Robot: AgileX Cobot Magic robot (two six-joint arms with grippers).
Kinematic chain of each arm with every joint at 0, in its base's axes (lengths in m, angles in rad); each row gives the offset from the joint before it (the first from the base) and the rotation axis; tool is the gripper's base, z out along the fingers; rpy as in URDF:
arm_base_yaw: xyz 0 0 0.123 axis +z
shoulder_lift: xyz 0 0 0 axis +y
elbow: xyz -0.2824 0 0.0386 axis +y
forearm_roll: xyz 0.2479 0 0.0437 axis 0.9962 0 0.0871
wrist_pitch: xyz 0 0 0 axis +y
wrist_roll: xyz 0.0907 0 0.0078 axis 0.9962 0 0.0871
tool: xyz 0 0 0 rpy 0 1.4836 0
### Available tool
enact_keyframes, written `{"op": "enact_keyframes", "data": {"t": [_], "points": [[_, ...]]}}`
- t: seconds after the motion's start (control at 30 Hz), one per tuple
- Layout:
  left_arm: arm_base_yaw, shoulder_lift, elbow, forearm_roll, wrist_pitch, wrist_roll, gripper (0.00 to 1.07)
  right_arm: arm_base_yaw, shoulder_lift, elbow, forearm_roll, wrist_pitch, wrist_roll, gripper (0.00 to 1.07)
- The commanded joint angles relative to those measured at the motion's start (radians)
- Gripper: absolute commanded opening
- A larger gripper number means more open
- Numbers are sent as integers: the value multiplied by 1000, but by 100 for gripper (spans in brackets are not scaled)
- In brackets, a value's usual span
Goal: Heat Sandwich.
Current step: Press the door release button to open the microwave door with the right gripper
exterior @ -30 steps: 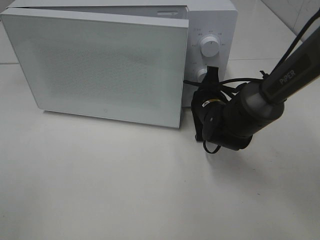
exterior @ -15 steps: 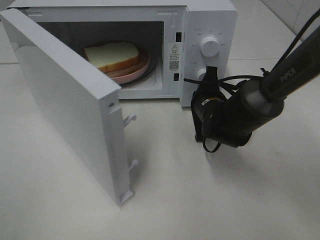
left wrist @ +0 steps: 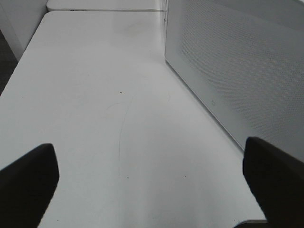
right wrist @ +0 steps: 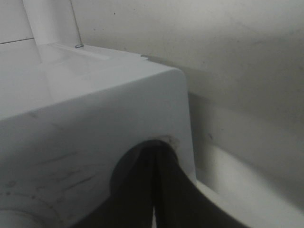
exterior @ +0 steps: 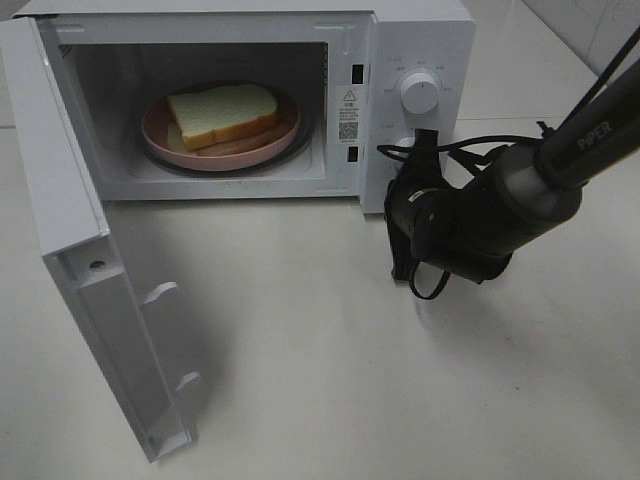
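The sandwich (exterior: 222, 108), pale bread with tan crust, lies on a round pink plate (exterior: 158, 142) inside the white microwave (exterior: 425, 35), whose door (exterior: 70, 250) stands wide open to the left. My right gripper (exterior: 423, 146) is shut, its tips against the lower control under the upper knob (exterior: 418, 92). In the right wrist view the closed fingers (right wrist: 142, 190) of my right gripper (right wrist: 153, 154) press into a recess in the white front panel (right wrist: 95, 118). My left gripper (left wrist: 152, 183) is open over bare table, holding nothing, with the door's outer face (left wrist: 237, 71) beside it.
The open door juts out over the front left of the white table (exterior: 320, 390). The right arm and its cables (exterior: 520, 190) hang over the table to the right of the microwave.
The microwave door has swung from nearly shut to wide open, uncovering the sandwich on its plate. The right gripper has stayed at the lower control.
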Motion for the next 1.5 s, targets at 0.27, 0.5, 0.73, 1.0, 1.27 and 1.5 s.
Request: {"op": "enact_keyframes", "data": {"t": [0.27, 0.5, 0.73, 1.0, 1.27, 1.5], "points": [[-5, -16, 1, -8, -13, 1, 98, -19, -38, 35, -95, -31, -19, 0], [-5, -16, 1, -8, -13, 1, 98, -6, -75, 91, -95, -16, -20, 0], [-5, -16, 1, -8, -13, 1, 98, 15, -125, 153, -88, -3, -19, 0], [-5, -16, 1, -8, -13, 2, 98, 27, -223, 224, -106, 31, -69, 0], [-5, -16, 1, -8, -13, 1, 98, 27, -401, 300, -212, 242, -261, 0], [-5, -16, 1, -8, -13, 1, 98, 14, -523, 307, -361, 458, -451, 0]]}}
